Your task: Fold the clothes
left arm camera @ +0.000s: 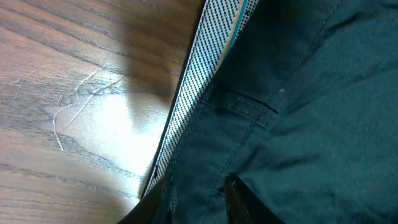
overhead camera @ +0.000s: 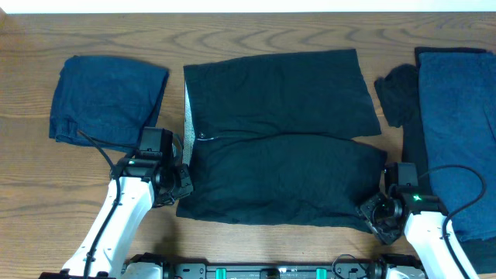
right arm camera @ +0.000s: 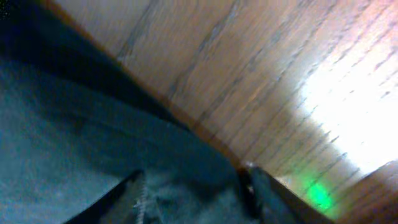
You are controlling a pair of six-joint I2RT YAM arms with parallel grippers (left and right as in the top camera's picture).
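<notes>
A black garment (overhead camera: 287, 139) lies spread flat in the middle of the table, with a pale dotted hem (overhead camera: 187, 116) along its left edge. My left gripper (overhead camera: 184, 184) is at its near left corner, and my right gripper (overhead camera: 374, 213) is at its near right corner. In the left wrist view the fingers (left arm camera: 200, 202) are over dark fabric (left arm camera: 298, 93) just beside the pale hem (left arm camera: 193, 106). In the blurred right wrist view the fingers (right arm camera: 193, 199) are closing on bunched dark fabric (right arm camera: 74, 124) at the garment's edge.
A folded navy garment (overhead camera: 105, 101) lies at the far left. A navy garment (overhead camera: 457, 132) lies at the right edge on top of another black one (overhead camera: 399, 93). Bare wooden table (overhead camera: 31, 178) shows at the near left.
</notes>
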